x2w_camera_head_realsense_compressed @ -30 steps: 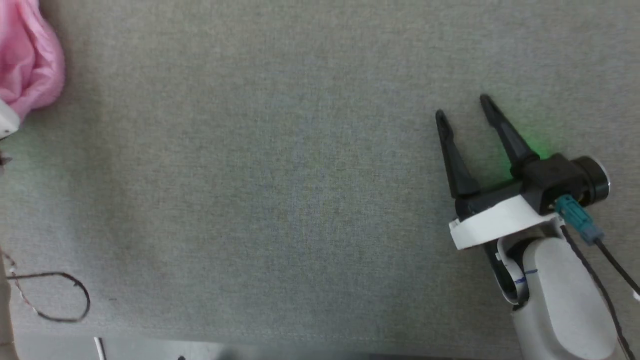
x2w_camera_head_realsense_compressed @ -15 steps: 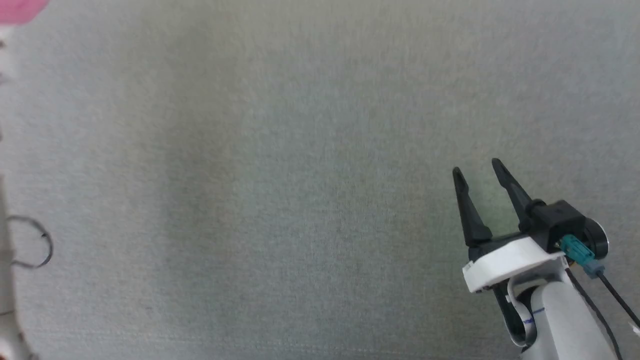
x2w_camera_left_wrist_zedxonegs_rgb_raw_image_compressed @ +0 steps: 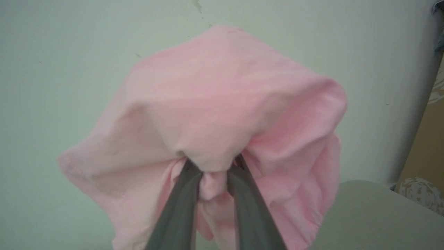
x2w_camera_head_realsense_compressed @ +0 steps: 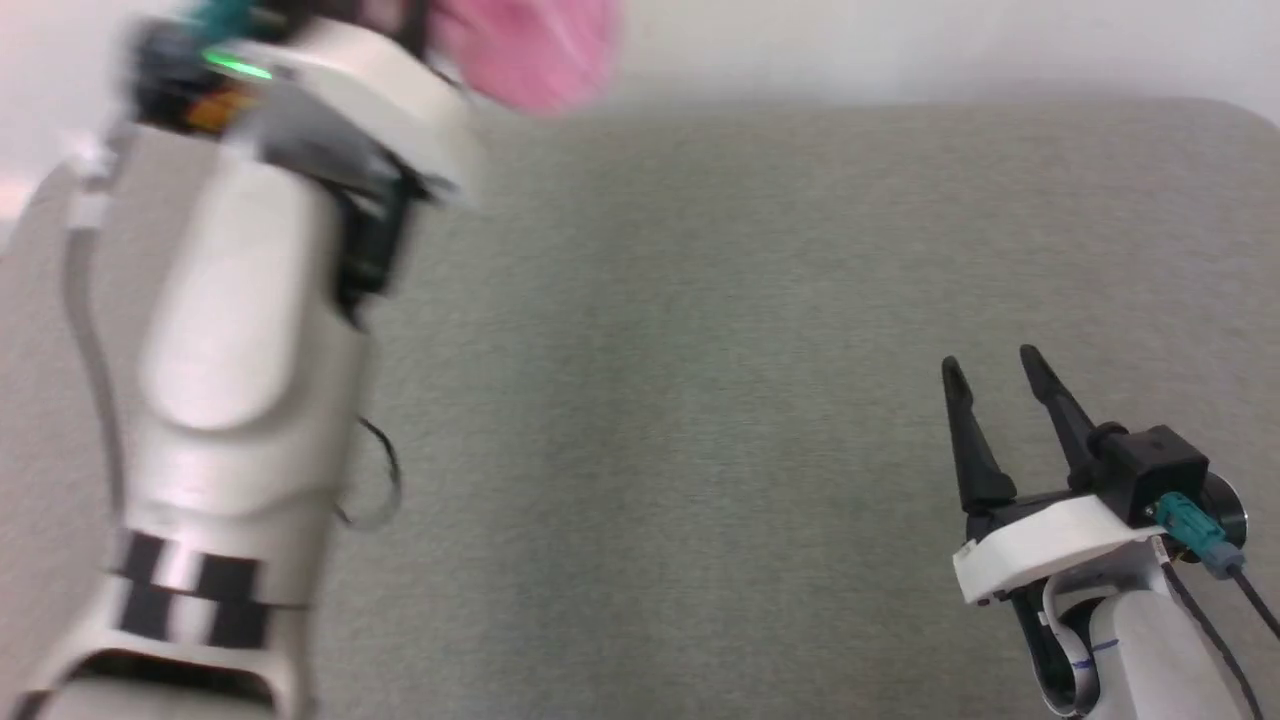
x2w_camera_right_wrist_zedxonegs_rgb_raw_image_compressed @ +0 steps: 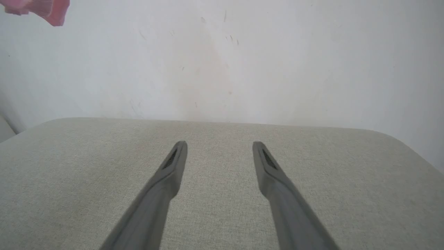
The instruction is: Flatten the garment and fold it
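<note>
The garment (x2w_camera_left_wrist_zedxonegs_rgb_raw_image_compressed: pixel 222 104) hangs bunched in the air against the pale wall (x2w_camera_right_wrist_zedxonegs_rgb_raw_image_compressed: pixel 277 62), clear of the grey padded surface (x2w_camera_head_realsense_compressed: pixel 700 400). A pinch of its pink cloth sits between the fingers of the left gripper (x2w_camera_left_wrist_zedxonegs_rgb_raw_image_compressed: pixel 213 166), which are closed almost together on it. The rest drapes around and over the fingertips.

Judgement: it is held aloft so its own weight loosens the folds before it is laid down.

The right gripper (x2w_camera_head_realsense_compressed: pixel 990 360) is raised at the near right of the surface, fingers spread, holding nothing and well apart from the cloth. It is likely free to take a second edge. Flattening is not yet begun.
</note>
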Available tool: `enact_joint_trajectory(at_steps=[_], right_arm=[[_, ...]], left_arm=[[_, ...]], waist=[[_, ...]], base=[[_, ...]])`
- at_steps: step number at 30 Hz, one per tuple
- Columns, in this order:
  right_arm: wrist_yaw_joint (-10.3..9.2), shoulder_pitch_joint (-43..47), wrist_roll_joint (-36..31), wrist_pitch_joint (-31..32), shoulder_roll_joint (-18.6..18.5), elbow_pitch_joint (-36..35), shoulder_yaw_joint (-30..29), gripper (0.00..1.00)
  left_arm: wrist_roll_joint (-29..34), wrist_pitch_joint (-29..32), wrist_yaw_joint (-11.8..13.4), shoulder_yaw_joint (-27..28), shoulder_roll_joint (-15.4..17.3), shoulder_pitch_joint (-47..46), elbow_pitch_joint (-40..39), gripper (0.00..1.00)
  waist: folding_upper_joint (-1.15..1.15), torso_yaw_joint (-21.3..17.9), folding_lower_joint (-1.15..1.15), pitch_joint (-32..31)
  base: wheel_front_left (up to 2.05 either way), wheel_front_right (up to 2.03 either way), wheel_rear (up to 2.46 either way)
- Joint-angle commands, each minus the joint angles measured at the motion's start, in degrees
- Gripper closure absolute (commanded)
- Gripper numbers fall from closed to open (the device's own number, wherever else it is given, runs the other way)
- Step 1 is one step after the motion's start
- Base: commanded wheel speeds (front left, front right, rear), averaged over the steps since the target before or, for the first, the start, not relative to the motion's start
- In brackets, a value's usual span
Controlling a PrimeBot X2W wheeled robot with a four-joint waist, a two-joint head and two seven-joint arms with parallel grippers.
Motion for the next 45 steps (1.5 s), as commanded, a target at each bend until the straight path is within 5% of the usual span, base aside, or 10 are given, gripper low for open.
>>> enact_joint_trajectory(at_steps=[1, 8, 17, 18, 19, 23, 33, 39, 45], right_arm=[[-0.11, 0.4, -0.2, 0.3, -0.1, -0.6, -0.2, 0.0], [-0.11, 0.4, 0.5, 0.8, -0.1, -1.3, 0.9, 0.0], [-0.11, 0.2, 0.9, 1.2, -0.1, -0.6, 3.3, 0.0], [-0.11, 0.2, 0.8, 1.1, -0.1, -0.6, 3.2, 0.0], [-0.11, 0.3, 0.8, 1.1, -0.1, -0.6, 3.1, 0.0], [-0.11, 0.8, 0.7, 1.4, -0.1, -0.6, 2.9, 0.0], [-0.11, 2.1, -0.7, 2.4, -0.1, -2.9, 2.1, 0.0], [-0.11, 2.2, -2.0, 3.4, -0.1, -5.5, 2.4, 0.0], [-0.11, -0.6, -5.4, 6.0, -0.1, -8.0, 6.1, 0.0]], left_arm=[[-1.0, 1.0, -0.8, -1.3, -1.7, 1.4, 1.3, 1.0], [-3.3, 7.6, -3.0, -8.8, -7.0, 7.2, 11.4, 1.0], [-4.8, 17.6, -4.1, -16.3, -8.6, 12.7, 26.6, 1.0], [-5.2, 18.7, -4.2, -16.5, -8.7, 12.8, 27.7, 0.71], [-5.8, 19.5, -4.3, -16.7, -8.7, 12.8, 28.5, 0.0], [-8.4, 19.1, -4.4, -16.5, -9.0, 12.4, 28.4, 0.0], [-9.9, -3.1, -2.6, -13.7, -8.7, 15.4, 16.9, 0.0], [-8.5, -16.0, 2.9, -9.4, -5.7, 21.5, 8.8, 0.0], [-4.6, -17.6, 6.8, -2.4, -3.3, 30.3, -4.8, 0.0]], waist=[[0.0, -4.6, 0.01, -0.2], [0.0, -10.5, 0.01, 1.5], [0.0, -15.5, 0.01, 1.6], [0.0, -15.5, 0.01, 1.5], [0.0, -15.4, 0.01, 1.5], [0.0, -13.7, 0.01, 0.9], [0.0, -6.1, 0.01, -1.8], [0.0, -1.7, 0.01, -2.5], [0.0, 2.5, 0.01, -0.9]], base=[[0.0, 0.0, 0.0], [0.0, 0.0, 0.0], [0.0, 0.0, 0.0], [0.0, 0.0, 0.0], [0.0, 0.0, 0.0], [0.0, 0.0, 0.0], [0.0, 0.0, 0.0], [0.0, 0.0, 0.0], [0.0, 0.0, 0.0]])
